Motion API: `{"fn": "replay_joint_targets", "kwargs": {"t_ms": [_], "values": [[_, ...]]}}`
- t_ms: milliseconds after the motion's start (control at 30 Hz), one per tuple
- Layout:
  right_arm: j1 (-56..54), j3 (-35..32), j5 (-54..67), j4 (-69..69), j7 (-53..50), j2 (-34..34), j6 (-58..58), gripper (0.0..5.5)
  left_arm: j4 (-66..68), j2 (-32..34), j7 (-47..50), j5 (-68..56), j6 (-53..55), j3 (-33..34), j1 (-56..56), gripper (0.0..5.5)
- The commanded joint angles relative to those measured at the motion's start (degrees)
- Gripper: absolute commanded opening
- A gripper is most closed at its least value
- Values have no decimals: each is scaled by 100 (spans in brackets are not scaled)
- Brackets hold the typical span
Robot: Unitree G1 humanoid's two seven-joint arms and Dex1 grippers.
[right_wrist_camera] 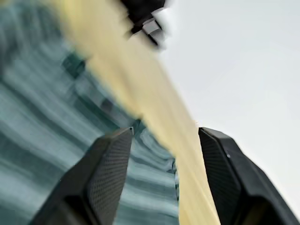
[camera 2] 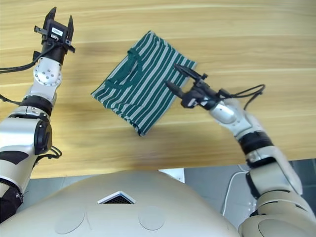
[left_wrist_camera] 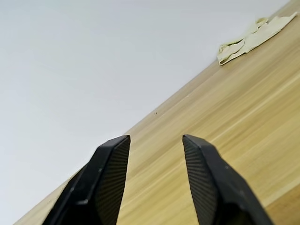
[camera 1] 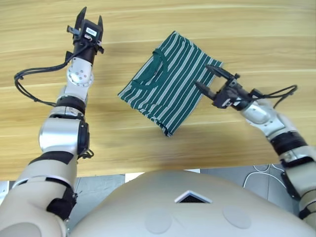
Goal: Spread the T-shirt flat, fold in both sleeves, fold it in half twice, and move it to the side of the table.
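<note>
A green T-shirt [camera 1: 168,84] with white stripes lies folded into a compact rectangle on the wooden table [camera 1: 148,143], turned at an angle, its collar on top. My right gripper [camera 1: 205,76] hovers at the shirt's right edge, open, with nothing between its fingers [right_wrist_camera: 108,173]; the striped cloth [right_wrist_camera: 42,140] shows just beyond them. My left gripper [camera 1: 90,18] is open too, far to the shirt's left and farther back, over bare wood. Its fingertips [left_wrist_camera: 112,159] point across the table.
A pale crumpled cloth [left_wrist_camera: 253,37] lies near the table's far edge in the left wrist view. Black cables [camera 1: 34,74] trail along both arms. The table's near edge [camera 1: 222,165] runs beneath my right arm.
</note>
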Motion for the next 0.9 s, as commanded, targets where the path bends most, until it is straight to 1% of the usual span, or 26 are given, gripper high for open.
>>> {"fn": "replay_joint_targets", "kwargs": {"t_ms": [33,100,167,267,367,500,633,767,900], "values": [[590,256,-659,-774,175,702,1130,259,9,-42,-13,10,-81,-55,166,207],[682,440,-1434,-948,81,1078,1802,259,-10,-58,-59,-36,-137,-33,198,207],[687,539,-1944,-1060,47,1370,2214,259,-18,-83,-124,-84,-191,-4,207,207],[527,649,-2471,-1279,38,1780,2600,259,0,-166,-147,-78,-204,-20,196,207],[361,707,-2733,-1341,62,2041,2756,259,38,-277,-135,-80,-165,-16,197,207],[264,776,-3173,-1241,-5,2023,2785,259,47,-390,-136,-62,-174,-28,212,207],[157,853,-3312,-1094,50,2105,2793,259,59,-452,-102,-48,-162,-29,227,207],[-266,1051,-3698,77,-234,2243,2815,259,69,-562,-79,-24,-157,-56,174,207],[-432,1496,-4153,753,-340,2125,2680,259,64,-617,-51,-9,-171,-62,157,207]]}}
